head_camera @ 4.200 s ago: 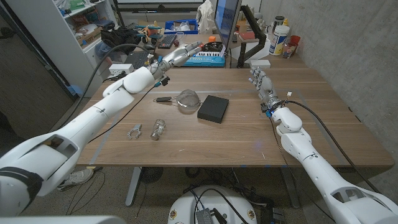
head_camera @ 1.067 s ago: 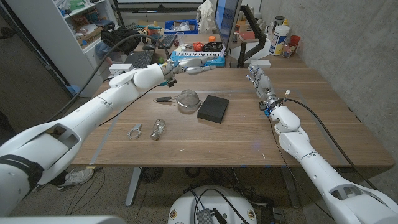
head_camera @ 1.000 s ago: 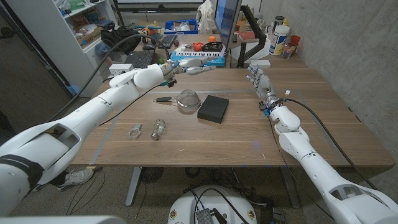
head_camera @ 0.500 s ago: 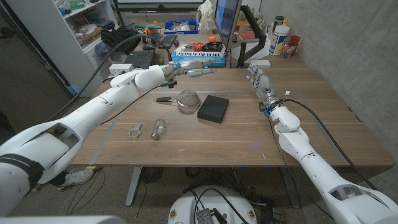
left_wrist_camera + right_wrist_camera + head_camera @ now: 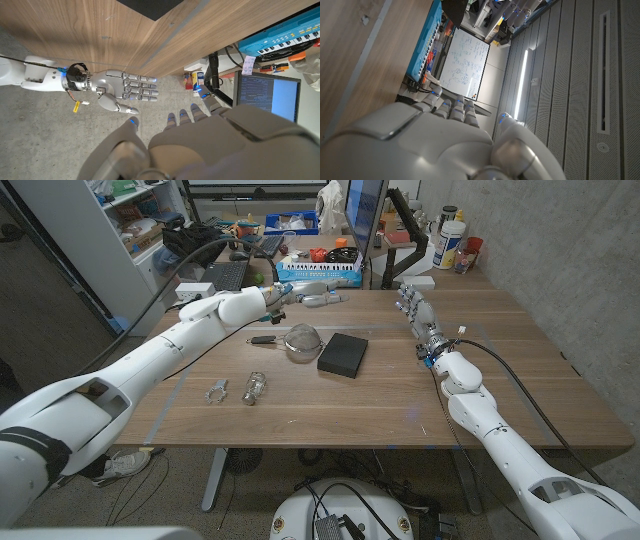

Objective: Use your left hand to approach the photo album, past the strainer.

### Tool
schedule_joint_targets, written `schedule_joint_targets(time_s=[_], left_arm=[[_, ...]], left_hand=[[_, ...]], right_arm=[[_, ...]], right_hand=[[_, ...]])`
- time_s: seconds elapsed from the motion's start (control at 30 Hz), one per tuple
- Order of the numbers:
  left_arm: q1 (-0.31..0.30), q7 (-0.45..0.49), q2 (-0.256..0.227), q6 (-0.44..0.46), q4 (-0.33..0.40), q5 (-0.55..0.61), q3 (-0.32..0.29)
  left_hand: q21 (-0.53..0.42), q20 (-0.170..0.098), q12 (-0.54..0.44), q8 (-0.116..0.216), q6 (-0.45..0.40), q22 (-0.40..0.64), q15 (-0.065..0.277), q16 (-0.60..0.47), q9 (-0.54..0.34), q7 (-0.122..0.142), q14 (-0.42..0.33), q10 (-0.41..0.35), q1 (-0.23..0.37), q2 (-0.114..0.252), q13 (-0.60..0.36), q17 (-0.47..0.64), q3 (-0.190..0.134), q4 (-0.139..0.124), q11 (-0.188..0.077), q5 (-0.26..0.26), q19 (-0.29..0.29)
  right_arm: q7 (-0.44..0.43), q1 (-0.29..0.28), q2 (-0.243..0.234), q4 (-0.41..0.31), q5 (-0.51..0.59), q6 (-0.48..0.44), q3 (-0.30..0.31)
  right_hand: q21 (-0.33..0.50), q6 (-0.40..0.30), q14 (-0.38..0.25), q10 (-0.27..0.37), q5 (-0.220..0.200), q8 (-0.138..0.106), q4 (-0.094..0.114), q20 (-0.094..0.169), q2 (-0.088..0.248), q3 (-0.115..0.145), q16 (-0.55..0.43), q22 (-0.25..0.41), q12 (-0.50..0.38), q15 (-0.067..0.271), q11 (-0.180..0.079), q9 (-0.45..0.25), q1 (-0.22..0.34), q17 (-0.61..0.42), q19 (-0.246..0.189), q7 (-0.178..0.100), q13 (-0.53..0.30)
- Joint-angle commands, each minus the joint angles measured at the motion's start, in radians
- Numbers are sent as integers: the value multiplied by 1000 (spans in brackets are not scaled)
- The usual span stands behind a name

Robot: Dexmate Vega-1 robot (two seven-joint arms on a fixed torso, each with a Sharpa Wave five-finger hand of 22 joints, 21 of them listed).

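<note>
left hand (image 5: 312, 300) out over the far edge of the wooden table (image 5: 520, 370), fingers spread, holding nothing, beyond the round wire-mesh strainer (image 5: 299, 338). flat, matte black, square photo album (image 5: 342, 354) lying just beside the strainer at table centre. right hand (image 5: 418, 312) upright near the right side, fingers straight and apart, empty. no readable writing anywhere.

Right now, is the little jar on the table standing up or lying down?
Lying down. In the head view the jar rests on its side on the table, beside a small metal clip.
</note>
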State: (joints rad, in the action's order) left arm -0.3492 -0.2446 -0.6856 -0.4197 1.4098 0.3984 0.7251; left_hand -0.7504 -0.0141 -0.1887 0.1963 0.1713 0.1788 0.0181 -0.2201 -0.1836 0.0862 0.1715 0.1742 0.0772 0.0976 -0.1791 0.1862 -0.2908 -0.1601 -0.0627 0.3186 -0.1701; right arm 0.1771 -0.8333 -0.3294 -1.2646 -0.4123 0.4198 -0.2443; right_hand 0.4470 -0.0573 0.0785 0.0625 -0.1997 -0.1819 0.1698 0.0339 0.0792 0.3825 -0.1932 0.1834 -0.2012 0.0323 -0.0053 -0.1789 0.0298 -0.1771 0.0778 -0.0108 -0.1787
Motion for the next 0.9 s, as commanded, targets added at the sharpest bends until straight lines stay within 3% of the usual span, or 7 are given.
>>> schedule_joint_targets(time_s=[0.03,0.9], left_arm=[[1,-16,-3,5,-1,9,8],[16,-32,6,-5,-22,28,28]], left_hand=[[1,-7,-3,3,25,3,11,0,-2,2,119,73,13,30,-5,2,-2,5,-2,7,-86],[7,0,-3,4,8,3,13,-6,-2,5,92,54,23,29,-5,2,3,4,-8,11,-66]], right_arm=[[5,7,3,7,1,-3,-3],[3,8,9,14,3,2,-1]], right_hand=[[-2,-9,-5,11,-5,-6,-6,70,100,5,3,5,-5,-2,1,-3,10,-2,-3,-2,-3],[-10,-9,-6,10,-5,-6,-6,69,100,5,3,5,-5,-1,-1,-3,11,-1,-5,-2,-3]])
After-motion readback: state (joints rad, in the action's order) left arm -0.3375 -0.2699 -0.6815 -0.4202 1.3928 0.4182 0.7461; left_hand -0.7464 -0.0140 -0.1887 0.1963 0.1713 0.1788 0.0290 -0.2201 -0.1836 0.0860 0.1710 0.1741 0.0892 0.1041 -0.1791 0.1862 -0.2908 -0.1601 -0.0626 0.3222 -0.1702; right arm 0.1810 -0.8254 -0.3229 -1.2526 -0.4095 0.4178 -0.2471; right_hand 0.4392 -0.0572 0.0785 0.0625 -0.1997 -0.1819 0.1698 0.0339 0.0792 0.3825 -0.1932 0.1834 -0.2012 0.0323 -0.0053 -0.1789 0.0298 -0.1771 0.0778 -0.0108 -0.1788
